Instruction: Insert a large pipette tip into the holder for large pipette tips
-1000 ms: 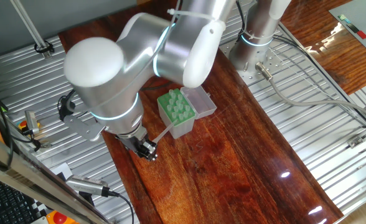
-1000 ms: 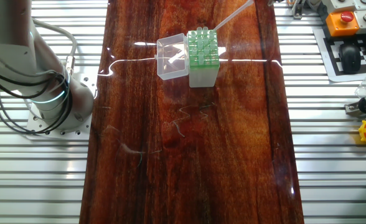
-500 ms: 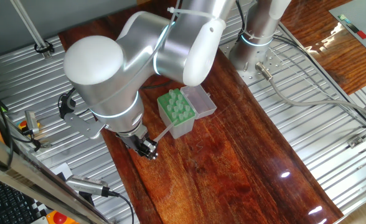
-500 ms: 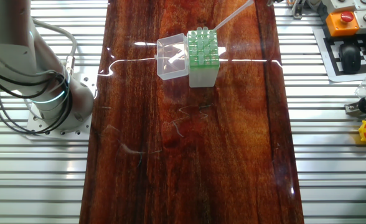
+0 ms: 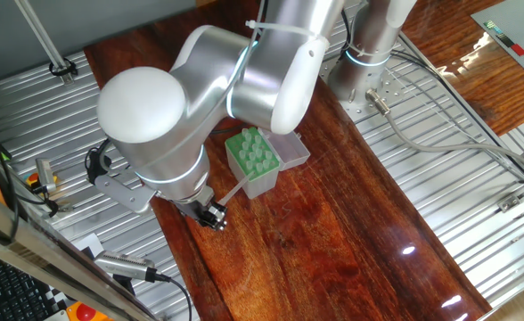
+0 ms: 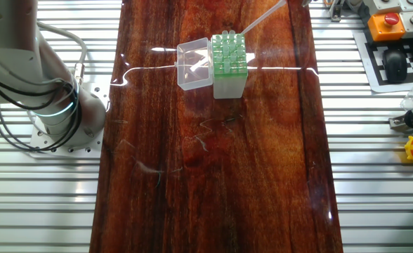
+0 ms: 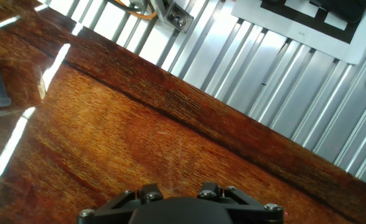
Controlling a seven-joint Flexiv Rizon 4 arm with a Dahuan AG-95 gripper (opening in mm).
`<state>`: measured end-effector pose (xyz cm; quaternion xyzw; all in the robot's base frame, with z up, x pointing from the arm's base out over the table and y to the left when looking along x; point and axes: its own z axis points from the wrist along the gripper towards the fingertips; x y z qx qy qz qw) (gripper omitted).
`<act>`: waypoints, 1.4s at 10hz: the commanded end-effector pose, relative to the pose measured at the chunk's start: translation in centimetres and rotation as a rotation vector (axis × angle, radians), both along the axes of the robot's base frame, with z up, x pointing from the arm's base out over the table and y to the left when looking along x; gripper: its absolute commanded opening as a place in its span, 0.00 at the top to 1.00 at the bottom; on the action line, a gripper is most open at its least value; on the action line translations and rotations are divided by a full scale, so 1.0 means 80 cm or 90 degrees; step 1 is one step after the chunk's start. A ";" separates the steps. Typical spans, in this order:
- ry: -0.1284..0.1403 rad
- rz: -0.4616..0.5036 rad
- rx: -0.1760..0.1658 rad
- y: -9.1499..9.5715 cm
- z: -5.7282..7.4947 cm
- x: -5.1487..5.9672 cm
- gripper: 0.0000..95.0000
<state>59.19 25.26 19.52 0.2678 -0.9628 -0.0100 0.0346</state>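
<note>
The large pipette tip (image 5: 233, 190) is pinched at its wide end by your gripper (image 5: 212, 214). Its long axis slants up toward the holder for large pipette tips (image 5: 254, 161), the narrow end just beside the green top.

The arm (image 5: 208, 98) is built of rounded, glossy silver-white shells with thin glowing cyan rings at its joints, a white cable tie around one link, grey cables looping from its base (image 6: 59, 116), and a black, screw-studded gripper (image 5: 210, 214).
</note>
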 end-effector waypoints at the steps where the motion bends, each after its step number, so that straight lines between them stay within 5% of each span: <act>1: 0.001 0.000 0.003 -0.001 0.000 -0.002 0.60; 14: -0.002 -0.003 0.003 -0.001 0.000 -0.002 0.60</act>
